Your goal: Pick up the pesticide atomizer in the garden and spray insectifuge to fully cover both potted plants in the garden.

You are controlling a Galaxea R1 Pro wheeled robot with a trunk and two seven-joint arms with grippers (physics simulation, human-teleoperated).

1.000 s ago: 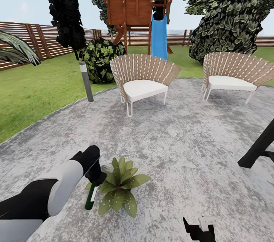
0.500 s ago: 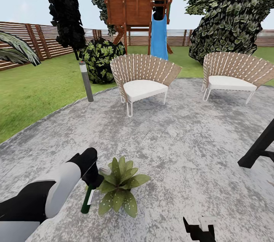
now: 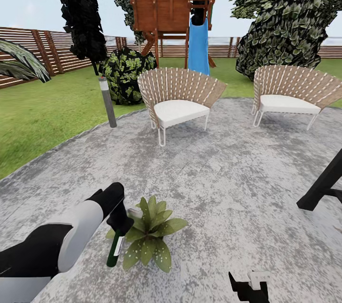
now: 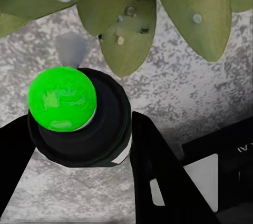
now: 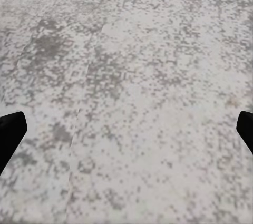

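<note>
Both fingers of the left gripper (image 4: 79,145) clamp the pesticide atomizer (image 3: 114,249) beside 1 potted plant (image 3: 149,231), while the right gripper (image 5: 126,129) hangs spread over the patio (image 3: 228,170).

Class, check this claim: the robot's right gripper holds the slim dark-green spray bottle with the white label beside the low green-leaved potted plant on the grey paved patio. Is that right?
Not quite: the left gripper holds the slim dark-green spray bottle, as the head view shows. The right gripper is open over bare paving. The bottle is indeed beside the low green-leaved potted plant on the grey paved patio.
</note>
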